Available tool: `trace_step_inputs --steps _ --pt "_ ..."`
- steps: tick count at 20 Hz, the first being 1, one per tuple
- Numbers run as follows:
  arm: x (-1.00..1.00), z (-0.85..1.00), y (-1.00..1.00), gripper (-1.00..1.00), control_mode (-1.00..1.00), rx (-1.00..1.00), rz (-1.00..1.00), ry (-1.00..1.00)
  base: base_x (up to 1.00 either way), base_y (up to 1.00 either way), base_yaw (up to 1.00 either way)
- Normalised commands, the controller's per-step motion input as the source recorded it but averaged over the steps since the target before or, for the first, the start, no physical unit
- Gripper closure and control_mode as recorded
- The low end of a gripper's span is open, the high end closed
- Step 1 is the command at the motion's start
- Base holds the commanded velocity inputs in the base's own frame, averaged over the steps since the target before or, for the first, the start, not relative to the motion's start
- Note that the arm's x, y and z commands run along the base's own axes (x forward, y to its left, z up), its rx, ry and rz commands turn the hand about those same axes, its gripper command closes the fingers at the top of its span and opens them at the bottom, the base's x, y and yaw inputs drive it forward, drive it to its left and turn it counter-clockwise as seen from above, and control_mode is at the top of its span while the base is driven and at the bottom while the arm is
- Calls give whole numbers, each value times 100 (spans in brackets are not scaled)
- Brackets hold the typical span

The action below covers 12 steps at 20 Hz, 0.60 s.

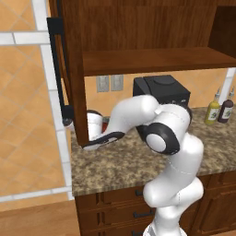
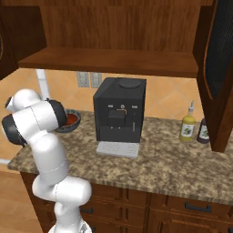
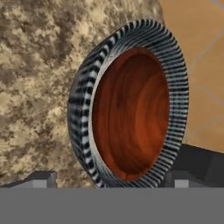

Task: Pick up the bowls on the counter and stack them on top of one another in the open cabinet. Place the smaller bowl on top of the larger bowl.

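On counter [image 3: 30, 65], smaller bowl [image 3: 131, 113] inside larger bowl [image 3: 175, 65]

The white arm [image 1: 156, 133] reaches left across the speckled brown-and-beige granite counter [image 1: 124, 161], behind the open dark wooden cabinet door [image 1: 73, 69]. A black coffee machine [image 1: 163, 90] and two bottles [image 1: 219, 108] stand along the counter's back edge.

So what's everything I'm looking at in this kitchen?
bowl: ribbed grey outside, glossy reddish-brown inside; one or two nested, cannot tell; on counter left of coffee machine
coffee machine: one, black, mid-counter
bottles: two, yellow-green and dark, counter's right
wall sockets: two, pale, behind counter
cabinet: one, dark wood, open, above
counter: speckled brown granite
drawers: dark wood, below
arm: white, reaching left
jaws: dark, apart, near the bowl
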Motion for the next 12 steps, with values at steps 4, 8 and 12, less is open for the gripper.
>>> trace_step_inputs --steps 4,8,12 --pt "33 -43 0 -100 -100 -12 0 25 0 0 0" --pt "38 -47 0 100 -100 -13 0 15 0 0 0" --pt "23 -41 0 100 -100 -11 0 6 0 0 0"
